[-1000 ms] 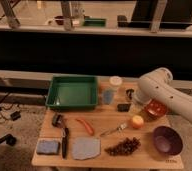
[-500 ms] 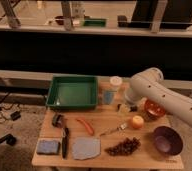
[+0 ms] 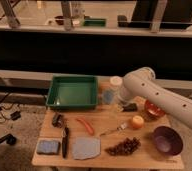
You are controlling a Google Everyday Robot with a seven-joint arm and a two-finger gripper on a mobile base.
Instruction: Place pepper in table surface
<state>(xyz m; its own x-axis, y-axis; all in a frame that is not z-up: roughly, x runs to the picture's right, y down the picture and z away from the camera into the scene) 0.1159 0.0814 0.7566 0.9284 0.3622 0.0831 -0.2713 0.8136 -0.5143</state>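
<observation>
Finds the pepper (image 3: 85,125) lying loose on the table surface (image 3: 101,116), just near of the green tray (image 3: 73,91); leaves the gripper (image 3: 129,107) spread wide, empty, right beside the red-orange bowl (image 3: 155,108), suggesting placement done

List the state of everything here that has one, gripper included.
gripper: open, empty, high over the table surface, right of the green tray
pepper: lying flat on the table surface, apart from the gripper
green tray: upright, empty
purple bowl: upright, empty
grey cloth: spread flat
</observation>
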